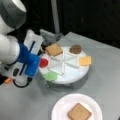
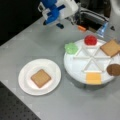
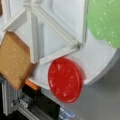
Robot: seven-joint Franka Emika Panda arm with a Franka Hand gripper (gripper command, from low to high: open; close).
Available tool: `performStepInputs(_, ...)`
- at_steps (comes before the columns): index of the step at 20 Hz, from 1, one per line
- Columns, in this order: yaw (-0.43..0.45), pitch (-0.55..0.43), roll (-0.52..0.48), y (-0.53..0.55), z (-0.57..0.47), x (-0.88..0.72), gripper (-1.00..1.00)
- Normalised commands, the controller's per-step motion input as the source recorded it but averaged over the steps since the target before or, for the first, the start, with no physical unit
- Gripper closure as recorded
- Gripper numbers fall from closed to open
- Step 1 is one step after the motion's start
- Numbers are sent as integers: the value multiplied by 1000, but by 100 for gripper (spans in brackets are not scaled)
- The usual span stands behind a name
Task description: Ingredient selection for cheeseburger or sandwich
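1 layer only in the sandwich: logging a single tan bread base (image 1: pixel 79 112) lying flat near the middle of the white plate (image 1: pixel 60 105), nearest at a front view's bottom. Noting nothing stacked on it.

Moving outward to the divided tray (image 1: pixel 72 73), well apart from the plate. Counting 5 ingredient pieces around its rim, each in its own wedge: lettuce (image 1: pixel 50 76) on the near edge, overhanging the rim slightly; tomato (image 1: pixel 43 62) just beside it toward a front view's left; cheese (image 1: pixel 85 60) on the right side; second bread square (image 1: pixel 53 49) and patty (image 1: pixel 75 49) on the far side. Leaving 1 wedge bare.

Placing the gripper (image 1: pixel 32 63) above and just beside the tomato, at the tray's left edge in a front view. Confirming from the wrist view: looking down on the tomato (image 3: pixel 65 79) low in the middle, lettuce (image 3: pixel 105 22) at upper right, bread square (image 3: pixel 12 60) at left. Seeing the gripper open; not seeing contact with any piece.

Judging the step in hand: selecting the layer to go on the base, with the tomato nearest to the tool. Judging progress as early, 1 piece placed.

Judging what a pick here is calling for: centring over the thin flat disc, descending straight between the wedge's dividers and the rim, closing across the disc's edge without nudging the lettuce.
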Motion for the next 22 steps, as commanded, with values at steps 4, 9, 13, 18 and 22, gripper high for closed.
performStepInputs(4,52,7,482,-266,-304,198,-100)
performStepInputs(9,47,-9,389,-267,-195,163,-100)
performStepInputs(13,29,3,295,-230,-41,174,-100)
performStepInputs(18,-12,19,248,-236,-67,195,-100)
performStepInputs(22,-31,-13,309,-244,-168,231,-100)
